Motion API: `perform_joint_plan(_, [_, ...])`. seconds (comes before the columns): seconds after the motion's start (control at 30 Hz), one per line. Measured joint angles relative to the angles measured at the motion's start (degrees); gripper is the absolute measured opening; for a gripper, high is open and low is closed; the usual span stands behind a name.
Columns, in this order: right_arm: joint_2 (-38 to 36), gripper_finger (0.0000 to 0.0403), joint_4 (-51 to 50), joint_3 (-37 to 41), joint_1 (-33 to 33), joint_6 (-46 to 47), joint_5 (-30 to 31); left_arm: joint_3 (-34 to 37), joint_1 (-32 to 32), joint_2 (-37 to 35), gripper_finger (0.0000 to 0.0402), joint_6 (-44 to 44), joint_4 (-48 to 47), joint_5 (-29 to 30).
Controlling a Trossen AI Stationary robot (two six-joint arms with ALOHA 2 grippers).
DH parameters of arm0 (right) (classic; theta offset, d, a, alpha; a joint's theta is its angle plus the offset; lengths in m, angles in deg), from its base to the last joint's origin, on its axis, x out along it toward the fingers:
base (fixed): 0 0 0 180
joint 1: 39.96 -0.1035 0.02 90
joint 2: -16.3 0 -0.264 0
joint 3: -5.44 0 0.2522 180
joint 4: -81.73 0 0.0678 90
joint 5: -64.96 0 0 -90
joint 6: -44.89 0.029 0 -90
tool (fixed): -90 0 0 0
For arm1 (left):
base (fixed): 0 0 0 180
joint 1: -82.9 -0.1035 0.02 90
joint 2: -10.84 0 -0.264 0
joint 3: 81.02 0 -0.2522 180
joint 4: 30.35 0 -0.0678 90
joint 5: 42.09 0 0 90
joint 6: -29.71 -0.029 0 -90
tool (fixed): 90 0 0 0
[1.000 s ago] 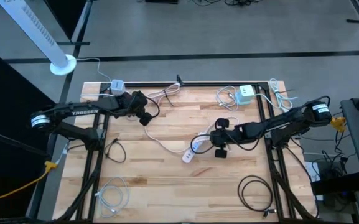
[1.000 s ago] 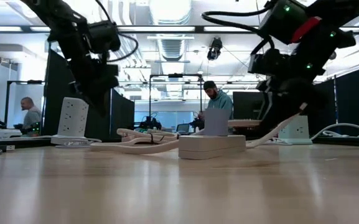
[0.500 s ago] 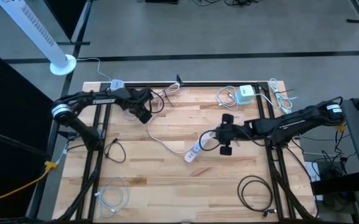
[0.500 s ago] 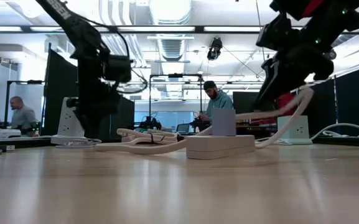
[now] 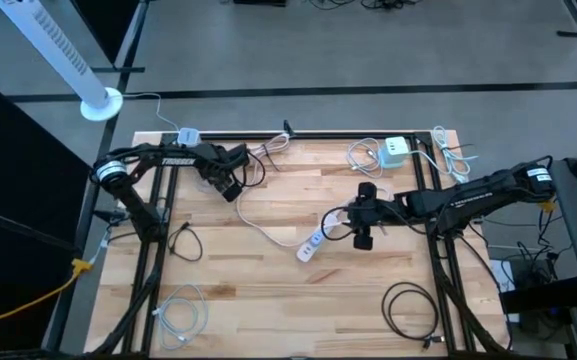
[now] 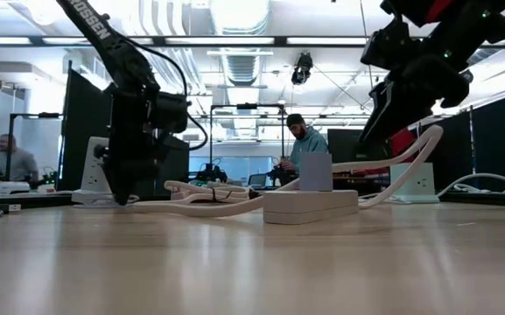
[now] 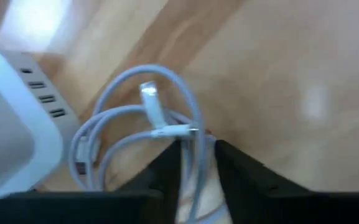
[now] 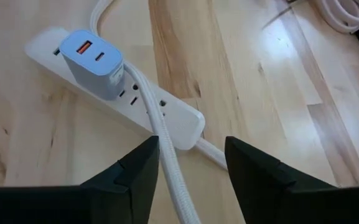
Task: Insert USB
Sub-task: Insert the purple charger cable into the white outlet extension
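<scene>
Right wrist view puts the right end effector (image 8: 188, 180) spread open over the power strip (image 8: 114, 93), a braided cord running loose between its fingers, so the USB charger (image 8: 92, 62) faces up for plugging; at the bench's (image 5: 268, 300) far-left corner, the left end effector (image 7: 198, 171) is closing on a white USB cable (image 7: 148, 118).

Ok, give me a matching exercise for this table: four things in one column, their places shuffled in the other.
Things:
1. USB charger
2. right gripper
3. left gripper
4. black cable coil

Places:
A. lying loose near the table's front right corner
B. plugged into the white power strip
C. at the table's back left, at a coiled white cable
D. beside the power strip, fingers open with a white cord between them

Pairs: 1-B, 2-D, 3-C, 4-A
</scene>
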Motion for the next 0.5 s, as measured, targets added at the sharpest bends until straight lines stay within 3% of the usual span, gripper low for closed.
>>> perform_joint_plan(0.1, [-0.7,0.0169,0.7,0.0,0.0,-0.4,0.0,0.1,2.4,-1.2,0.0011,-0.4,1.0,-1.2])
perform_joint_plan(0.27, [-1.6,0.0161,3.7,-0.1,0.0,-4.3,0.3,0.2,7.4,-5.9,0.0003,-1.0,7.0,-5.5])
perform_joint_plan(0.5, [1.0,0.0144,16.1,0.0,0.0,-13.0,0.3,0.3,15.9,-19.6,0.0001,-2.6,18.7,-7.2])
